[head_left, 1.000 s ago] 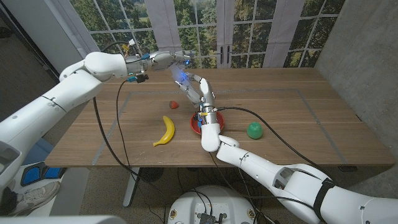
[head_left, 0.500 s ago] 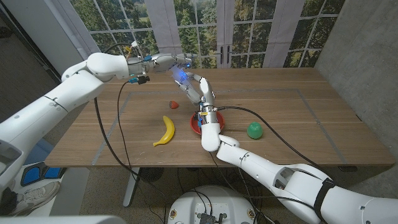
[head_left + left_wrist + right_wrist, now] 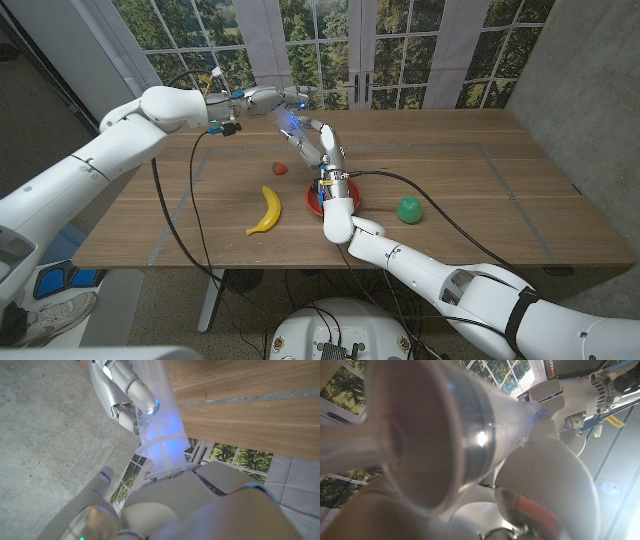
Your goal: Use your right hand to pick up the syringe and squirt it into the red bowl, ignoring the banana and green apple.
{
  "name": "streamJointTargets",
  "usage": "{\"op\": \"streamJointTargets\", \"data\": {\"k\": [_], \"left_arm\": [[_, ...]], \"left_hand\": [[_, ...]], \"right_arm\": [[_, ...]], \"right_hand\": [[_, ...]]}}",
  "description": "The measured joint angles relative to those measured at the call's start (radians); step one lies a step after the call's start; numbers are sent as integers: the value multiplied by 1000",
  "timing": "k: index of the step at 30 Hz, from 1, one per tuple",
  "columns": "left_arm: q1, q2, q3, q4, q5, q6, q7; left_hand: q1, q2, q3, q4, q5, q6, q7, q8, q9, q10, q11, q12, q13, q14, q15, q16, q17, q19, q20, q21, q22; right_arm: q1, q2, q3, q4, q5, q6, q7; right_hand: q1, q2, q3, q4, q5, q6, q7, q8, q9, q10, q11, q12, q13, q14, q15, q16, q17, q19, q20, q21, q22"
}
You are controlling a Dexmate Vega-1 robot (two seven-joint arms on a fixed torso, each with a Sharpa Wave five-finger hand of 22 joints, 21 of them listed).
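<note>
— Syringe [image 3: 287, 123] where?
— Up over the wooden table [image 3: 480, 190], above and behind the red bowl [image 3: 316, 199]; clear barrel, lit blue.
— Right hand [image 3: 322, 150]?
— Raised over the bowl, fingers curled around the barrel.
— Left hand [image 3: 268, 96]?
— At the syringe's far end, touching it; open, not gripping.
— Others?
— Banana [image 3: 266, 210] left of bowl, green apple [image 3: 408, 209] right.

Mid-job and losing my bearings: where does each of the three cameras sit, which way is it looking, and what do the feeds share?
Head view: on the robot's head, looking down at the wooden table; both arms, left hand, right hand.
Left wrist view: on the left wrist, looking along that hand at the translucent plastic syringe.
Right wrist view: on the right wrist, syringe barrel close up.
Shared: the syringe, touched by both hands, in all three.
</note>
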State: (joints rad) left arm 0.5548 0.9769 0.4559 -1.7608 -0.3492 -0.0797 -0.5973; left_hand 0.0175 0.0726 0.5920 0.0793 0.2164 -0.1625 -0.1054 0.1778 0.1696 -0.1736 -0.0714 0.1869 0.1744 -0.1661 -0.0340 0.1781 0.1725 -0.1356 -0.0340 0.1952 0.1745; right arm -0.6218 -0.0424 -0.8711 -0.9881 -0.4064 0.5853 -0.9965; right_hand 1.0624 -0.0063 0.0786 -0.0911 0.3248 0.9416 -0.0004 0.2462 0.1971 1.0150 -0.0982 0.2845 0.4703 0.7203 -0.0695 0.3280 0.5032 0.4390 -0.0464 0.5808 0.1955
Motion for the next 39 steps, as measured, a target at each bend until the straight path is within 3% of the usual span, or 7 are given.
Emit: {"op": "streamJointTargets", "data": {"k": [3,8,21,30,31,34,39], "left_arm": [[12,1,-13,-1,4,-18,42],[39,-1,-39,0,8,-42,85],[132,-22,-113,-13,57,-149,274],[188,-76,-155,14,80,-190,359],[193,-85,-159,21,87,-232,439],[206,-107,-170,41,87,-248,463],[221,-135,-180,65,83,-285,508]], "left_hand": [[0,0,-4,-4,0,11,-11,4,0,0,0,3,0,-2,2,0,0,11,29,0,0],[0,0,-8,-8,0,22,-22,4,0,0,0,10,0,-5,5,8,0,30,48,8,0],[5,5,-8,-28,0,70,-34,15,0,7,-7,17,0,10,-1,12,0,54,65,12,0],[15,9,-4,-40,0,95,-56,15,0,16,-5,17,0,24,2,12,-5,82,66,19,0],[15,9,-4,-40,0,95,-56,15,0,16,-6,17,0,24,2,12,-5,84,64,19,0],[15,9,0,-44,0,91,-70,15,0,12,-9,17,0,24,2,8,-5,85,63,19,0],[16,8,-4,-48,0,91,-70,15,0,12,-9,17,0,24,2,7,-5,84,63,19,0]], "right_arm": [[-1,0,0,-1,-1,-3,0],[-4,0,0,-2,0,-8,-3],[-6,-6,6,-3,3,-25,-11],[-6,-11,9,-10,5,-62,-11],[-6,-17,15,-22,5,-63,-11],[-6,-21,17,-28,6,-82,-11],[-6,-30,24,-43,9,-109,-10]], "right_hand": [[0,0,0,0,-1,0,0,-1,0,0,0,0,0,0,0,0,0,0,0,0,0],[0,0,0,0,-1,0,0,-3,0,0,0,-2,1,5,-6,0,0,0,0,4,0],[0,0,-7,4,-1,0,0,-9,1,0,0,-7,5,5,-6,-7,0,-7,7,7,0],[0,0,-11,8,-1,0,0,-9,1,0,0,-8,8,5,-5,-7,0,-7,7,7,0],[0,0,-11,8,-1,0,0,-9,1,0,0,-8,10,5,-5,-7,0,-10,4,7,0],[0,0,-13,6,-2,0,0,-7,1,0,0,-8,10,5,-5,-7,0,-11,3,11,0],[0,0,-15,4,1,0,0,-4,1,0,0,-11,11,5,-5,-15,0,-11,3,11,0]]}}
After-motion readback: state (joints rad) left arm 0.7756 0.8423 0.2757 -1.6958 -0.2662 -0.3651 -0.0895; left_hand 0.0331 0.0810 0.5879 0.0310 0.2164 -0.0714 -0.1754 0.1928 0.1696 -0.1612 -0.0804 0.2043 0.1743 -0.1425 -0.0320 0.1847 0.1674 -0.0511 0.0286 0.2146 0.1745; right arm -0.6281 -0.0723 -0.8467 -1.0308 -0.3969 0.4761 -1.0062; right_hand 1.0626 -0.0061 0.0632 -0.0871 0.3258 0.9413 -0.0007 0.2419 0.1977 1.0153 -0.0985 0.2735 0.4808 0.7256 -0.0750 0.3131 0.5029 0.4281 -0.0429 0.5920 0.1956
